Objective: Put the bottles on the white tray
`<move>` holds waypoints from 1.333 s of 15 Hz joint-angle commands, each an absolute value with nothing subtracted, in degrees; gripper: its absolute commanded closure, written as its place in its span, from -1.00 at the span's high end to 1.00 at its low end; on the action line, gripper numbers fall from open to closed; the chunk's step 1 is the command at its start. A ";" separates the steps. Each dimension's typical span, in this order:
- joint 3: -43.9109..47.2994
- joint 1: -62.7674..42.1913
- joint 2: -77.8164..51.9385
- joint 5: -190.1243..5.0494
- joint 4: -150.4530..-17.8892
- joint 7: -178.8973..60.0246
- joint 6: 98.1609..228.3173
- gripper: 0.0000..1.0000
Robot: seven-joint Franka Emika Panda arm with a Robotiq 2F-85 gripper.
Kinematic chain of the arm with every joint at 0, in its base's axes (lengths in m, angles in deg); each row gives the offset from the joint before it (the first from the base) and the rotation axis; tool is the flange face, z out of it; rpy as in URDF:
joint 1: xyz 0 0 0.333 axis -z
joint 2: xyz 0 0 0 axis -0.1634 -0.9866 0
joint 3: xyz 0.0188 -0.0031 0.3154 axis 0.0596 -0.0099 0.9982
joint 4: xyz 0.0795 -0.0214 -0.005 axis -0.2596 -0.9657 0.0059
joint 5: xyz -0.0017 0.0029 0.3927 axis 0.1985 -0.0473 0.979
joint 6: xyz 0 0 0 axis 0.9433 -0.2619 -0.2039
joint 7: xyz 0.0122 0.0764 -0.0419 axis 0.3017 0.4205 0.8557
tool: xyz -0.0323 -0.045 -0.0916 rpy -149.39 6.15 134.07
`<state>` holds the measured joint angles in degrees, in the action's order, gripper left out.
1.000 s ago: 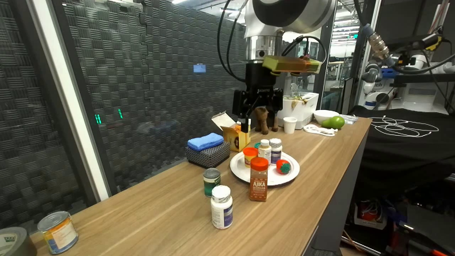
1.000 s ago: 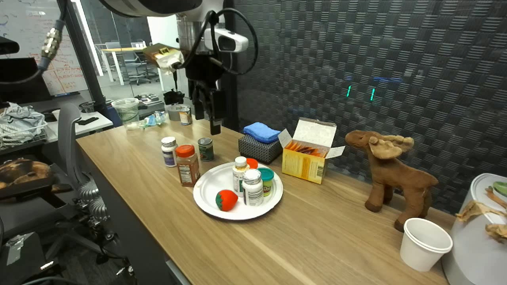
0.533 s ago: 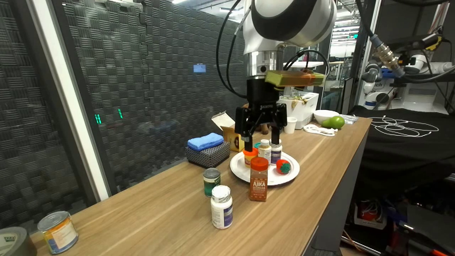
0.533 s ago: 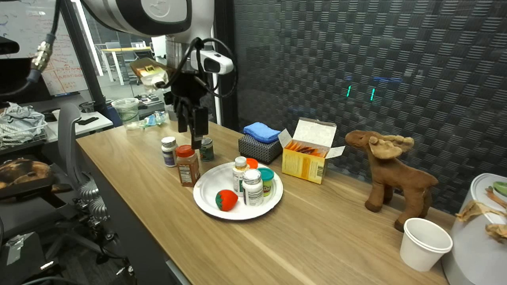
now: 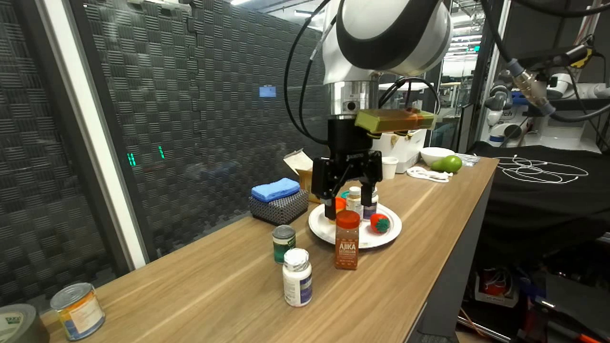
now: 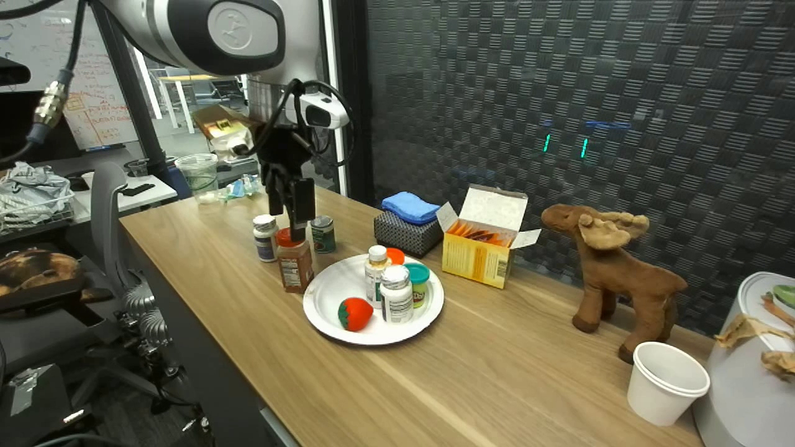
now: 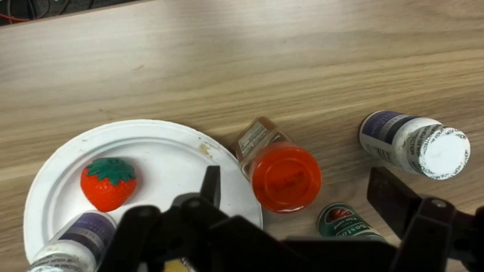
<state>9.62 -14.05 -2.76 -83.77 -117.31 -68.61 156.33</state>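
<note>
My gripper (image 7: 297, 185) stands open near the brown bottle's (image 5: 347, 252) red cap (image 7: 286, 177). In the wrist view that cap shows between the spread fingers; whether they reach its height I cannot tell. The bottle is upright beside the rim of the white tray (image 6: 326, 295). On the tray stand a white pill bottle (image 6: 396, 301), a slim white-capped bottle (image 6: 375, 279), a green-lidded jar (image 6: 418, 287) and an orange-lidded jar (image 6: 395, 255), partly hidden. Off the tray, a further white pill bottle (image 5: 297, 281) stands upright on the table.
A short green can (image 5: 284, 244) stands near the off-tray pill bottle. On the tray lies a toy strawberry (image 6: 355, 313). Behind are a dark box with a blue cloth (image 6: 410, 208) and an open yellow box (image 6: 477, 257). A plush moose (image 6: 621, 273) and paper cups (image 6: 664, 385) stand farther along.
The arm has come down from above the table to the brown bottle, drifting left in an exterior view. Its jaws have stayed open, and the objects on the table have not moved.
</note>
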 commanded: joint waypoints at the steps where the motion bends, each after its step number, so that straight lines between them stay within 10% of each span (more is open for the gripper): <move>1: 9.95 -14.55 -3.36 -83.98 -117.78 -68.26 159.11 1.00; 3: 9.90 -14.69 -3.85 -84.30 -117.88 -68.69 160.09 0.49; 11: 9.24 -14.63 -3.40 -86.07 -119.10 -70.25 162.19 -0.51; 20: 7.33 -12.52 4.47 -85.70 -120.18 -69.35 158.92 -0.51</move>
